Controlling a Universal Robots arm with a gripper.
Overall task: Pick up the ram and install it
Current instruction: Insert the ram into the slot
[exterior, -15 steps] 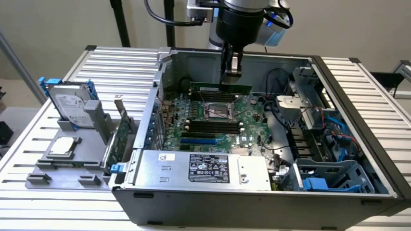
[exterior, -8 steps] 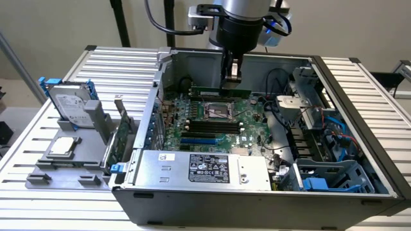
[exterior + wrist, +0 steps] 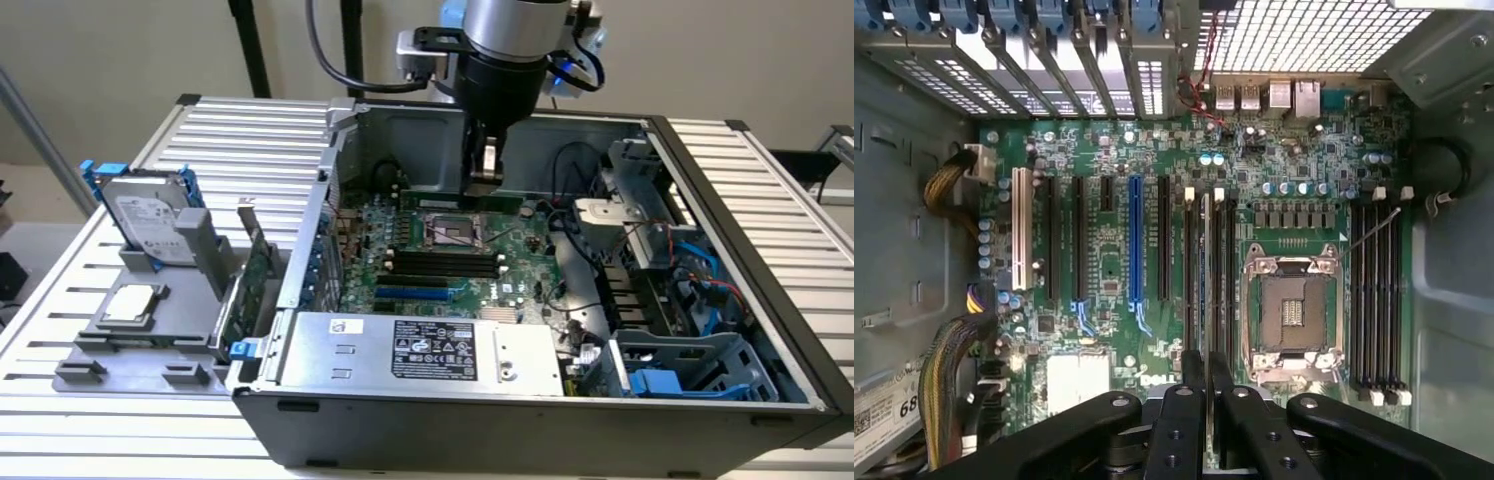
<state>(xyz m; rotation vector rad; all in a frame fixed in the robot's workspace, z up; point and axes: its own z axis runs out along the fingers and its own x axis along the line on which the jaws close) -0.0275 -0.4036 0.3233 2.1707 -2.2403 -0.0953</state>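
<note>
Black fingers point(image 3: 1192, 388) stand narrow, closed on the ram point(image 3: 1206, 275), which is gripped between them. In the wrist view the ram runs away from the gripper point(image 3: 1206, 362) edge-on, as a thin pale line with dark flanks.

In that view the ram lies along the line of the long black slots, between the blue slot point(image 3: 1135, 240) and the processor socket point(image 3: 1292, 310). How high it hangs above the motherboard point(image 3: 1104, 280) cannot be told from this view. The four black memory slots point(image 3: 1376, 295) sit on the other side of the socket, and the ram is apart from them. A white slot point(image 3: 1020, 228) sits beyond the blue one, near a bundle of sleeved cables point(image 3: 949, 365).

In the exterior view the gripper point(image 3: 483, 180) points straight down inside the open computer case point(image 3: 534, 425), over the far part of the board just beyond the processor socket point(image 3: 454, 230). A silver power supply point(image 3: 427, 350) with a label fills the near side of the case.

Outside the case, on the exterior view's left, a grey holder point(image 3: 134, 365) rests on the slatted metal table point(image 3: 254, 125). It carries an upright hard drive point(image 3: 150, 225), a green expansion card point(image 3: 251, 278) standing on edge, and a processor chip point(image 3: 134, 303) lying flat.
</note>
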